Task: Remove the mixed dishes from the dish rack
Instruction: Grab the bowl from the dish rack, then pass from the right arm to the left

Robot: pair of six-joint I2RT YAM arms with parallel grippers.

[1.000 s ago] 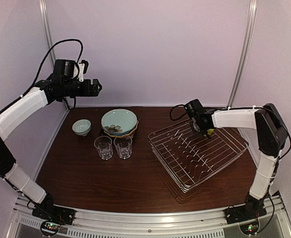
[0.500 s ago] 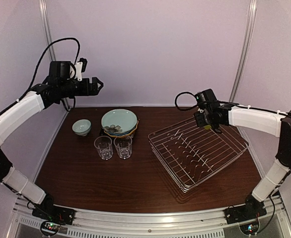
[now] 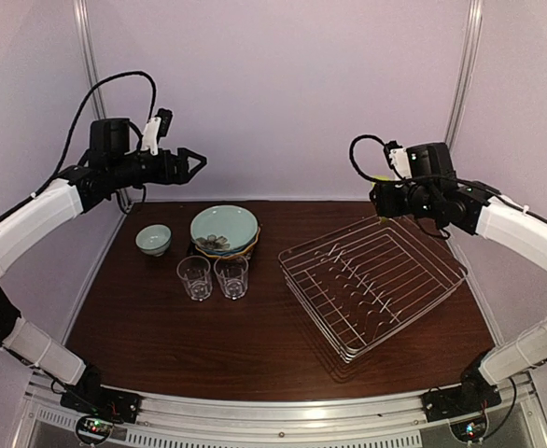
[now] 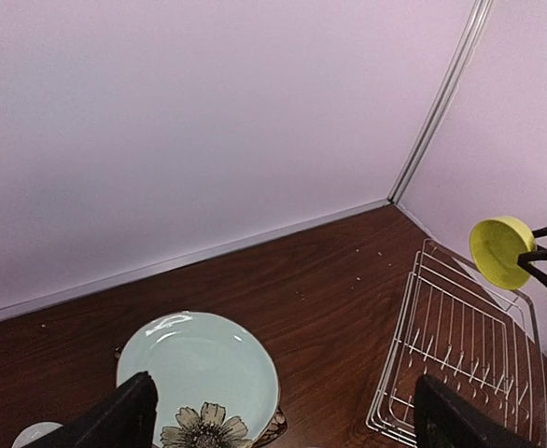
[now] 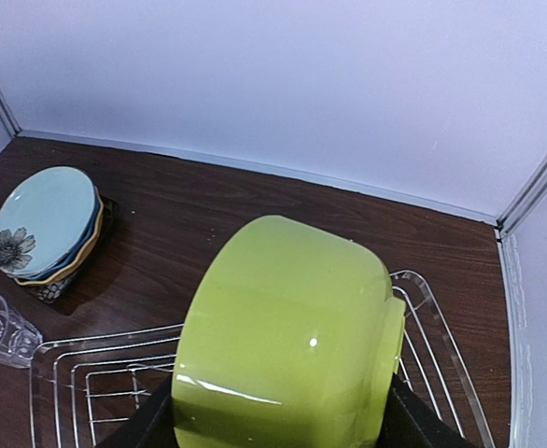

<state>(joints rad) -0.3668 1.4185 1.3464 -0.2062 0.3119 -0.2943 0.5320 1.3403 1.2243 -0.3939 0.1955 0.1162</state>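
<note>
My right gripper (image 3: 378, 193) is shut on the yellow-green bowl (image 5: 287, 327) and holds it on its side, high above the far edge of the silver wire dish rack (image 3: 312, 308). The bowl also shows in the left wrist view (image 4: 500, 252). No dishes show in the rack. On the left of the table a pale teal plate (image 3: 224, 228) tops a stack of plates. Two clear glasses (image 3: 194, 277) (image 3: 231, 276) stand in front of the stack. A pale teal bowl (image 3: 153, 239) stands left of it. My left gripper (image 3: 194, 166) is open and empty, high above the stack.
Dark wooden table (image 3: 208, 341) enclosed by pale walls at the back and both sides, with metal posts (image 3: 458, 93) in the back corners. The rack lies skewed on the right half.
My right gripper has lifted the yellow-green bowl up out of the rack's far end. My left gripper has shifted slightly right.
</note>
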